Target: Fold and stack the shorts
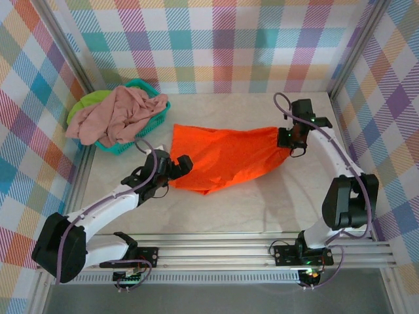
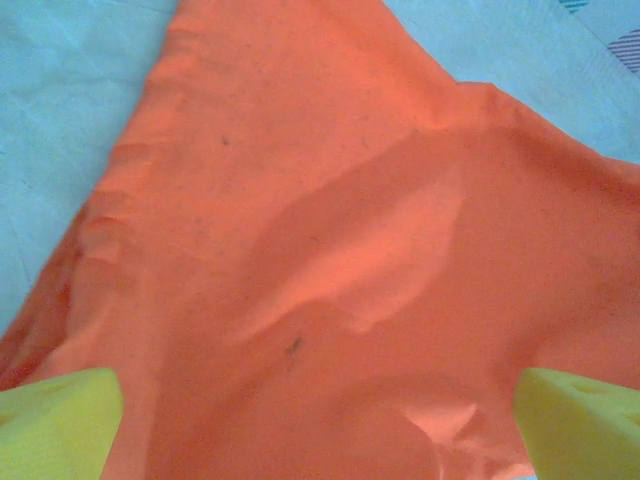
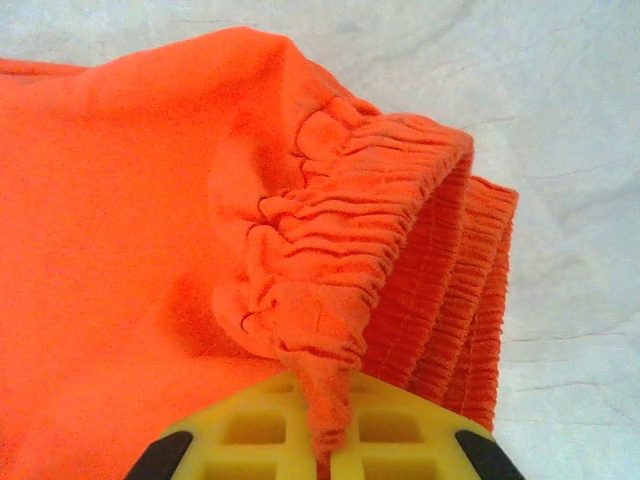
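Note:
The orange shorts (image 1: 226, 157) lie spread across the middle of the table, with the ruffled waistband (image 3: 400, 230) at their right end. My right gripper (image 1: 289, 139) is shut on the shorts, a pinch of waistband cloth squeezed between its yellow fingers (image 3: 250, 430). My left gripper (image 1: 178, 165) hangs open over the shorts' left end; its yellow fingertips (image 2: 55, 420) stand wide apart with orange cloth (image 2: 330, 260) below them. The pink shorts (image 1: 121, 114) are heaped on the teal basket, and the lime green shorts (image 1: 85, 104) peek out beneath them.
A teal mesh basket (image 1: 157, 111) stands at the back left corner against the checked wall. Metal frame posts border the table on both sides. Bare pale tabletop (image 1: 262, 203) lies in front of the orange shorts, ahead of the rail at the near edge.

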